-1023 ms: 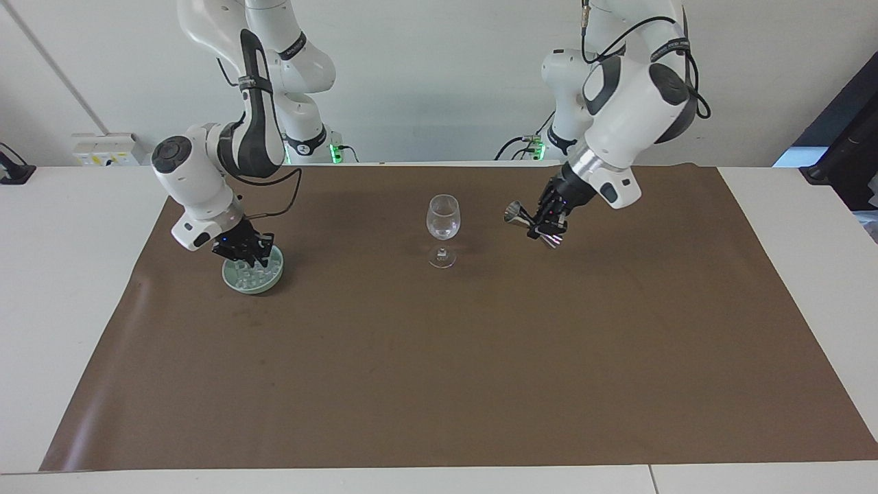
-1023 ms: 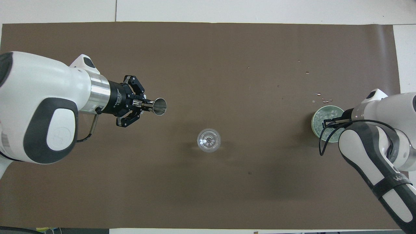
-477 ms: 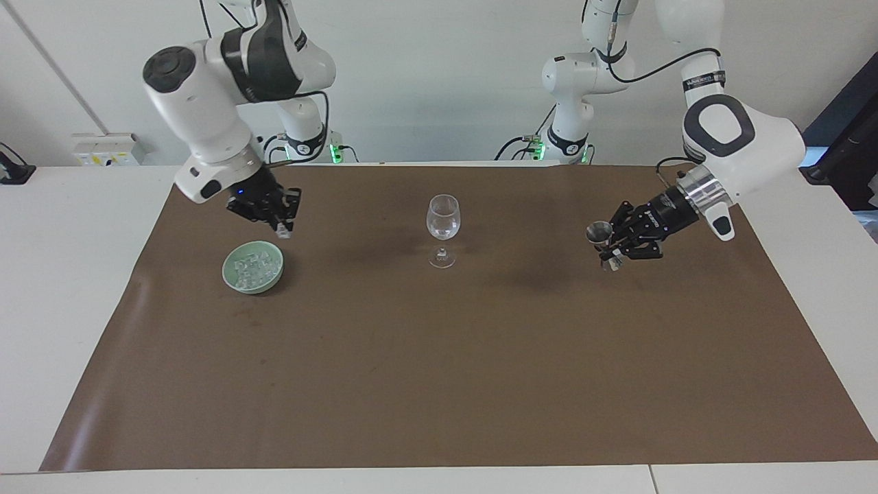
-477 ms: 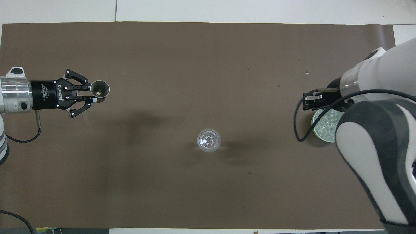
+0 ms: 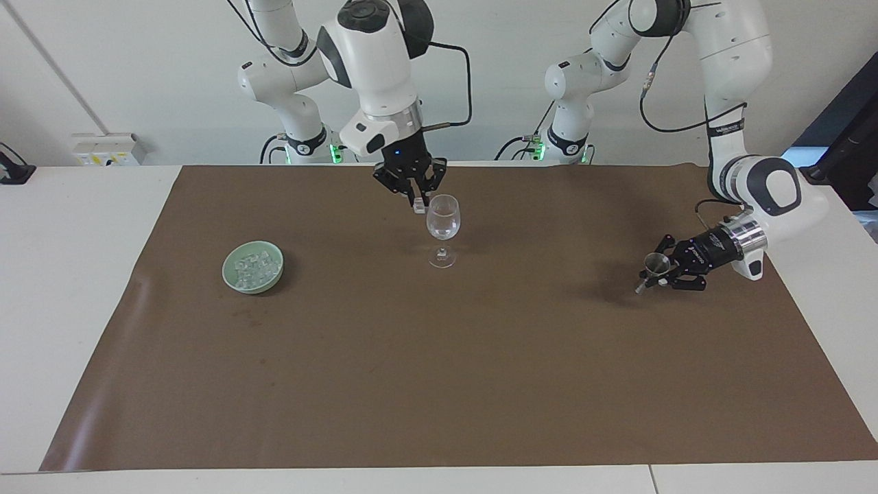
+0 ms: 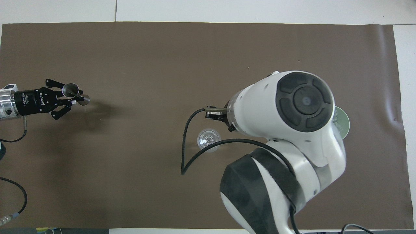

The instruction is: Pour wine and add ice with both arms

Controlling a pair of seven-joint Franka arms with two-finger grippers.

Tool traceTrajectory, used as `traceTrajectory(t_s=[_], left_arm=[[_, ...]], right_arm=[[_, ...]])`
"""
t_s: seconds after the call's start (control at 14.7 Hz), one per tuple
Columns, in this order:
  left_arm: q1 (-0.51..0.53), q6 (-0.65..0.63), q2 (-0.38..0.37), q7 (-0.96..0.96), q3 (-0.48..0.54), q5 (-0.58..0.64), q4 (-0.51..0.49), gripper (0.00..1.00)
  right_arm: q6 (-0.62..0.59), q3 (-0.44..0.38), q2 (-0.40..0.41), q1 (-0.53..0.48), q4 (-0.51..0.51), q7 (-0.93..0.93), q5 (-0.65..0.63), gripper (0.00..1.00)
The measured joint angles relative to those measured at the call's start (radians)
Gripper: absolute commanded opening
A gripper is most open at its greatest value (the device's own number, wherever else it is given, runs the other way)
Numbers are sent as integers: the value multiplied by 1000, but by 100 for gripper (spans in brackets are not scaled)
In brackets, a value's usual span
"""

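We have the right gripper [image 5: 417, 197] just beside the rim of the wine glass [image 5: 443, 218], on the side farther from the robots, w/ its fingers clamped on one ice cube [image 5: 418, 203]. The rest of the ice [image 5: 252, 266] lies in the green bowl [image 5: 236, 281], toward the right arm's end of the table.

Our left gripper [image 5: 660, 271] is low over the brown mat [image 5: 439, 384], toward the left arm's end, well apart from the glass. It is clamped on a small metal jigger [image 5: 656, 264]; the lower end is clear of the mat.

The glass seems to have some clear liquid, so we judge the pouring is prob. done. Left: bring the cube over the glass mouth, release it, maybe more cubes, and put the jigger down.
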Motion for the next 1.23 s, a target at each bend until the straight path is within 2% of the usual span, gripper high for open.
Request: traceTrajectory(t_s=[0.2,0.34,0.55,0.82,0.95,1.02,1.16,1.23], left_arm=[[37,-15,61,26,-2,-72,14,0],[54,-22,85,36,-2,-94,15,0],[90,-58,118,77,-2,-116,2,0],[104,-66,125,160,-2,-124,-35,0],[111,-66,124,219,-2,-125,-62,0],[113,-66,124,232,-2,-126,-70,5],[114,-67,123,239,-2,-129,-73,100],[115,-67,122,241,-2,-130,-73,100]], right_arm=[[63,-1,32,61,-20,52,1,12],[83,-1,33,84,-47,77,1,16],[35,-2,27,89,-58,81,1,17],[-7,-4,15,89,-62,86,1,17],[-7,-4,12,89,-72,97,1,23],[-7,-4,9,89,-82,99,1,25],[-7,-4,4,89,-98,100,1,40],[-7,-4,1,89,-104,100,1,48]])
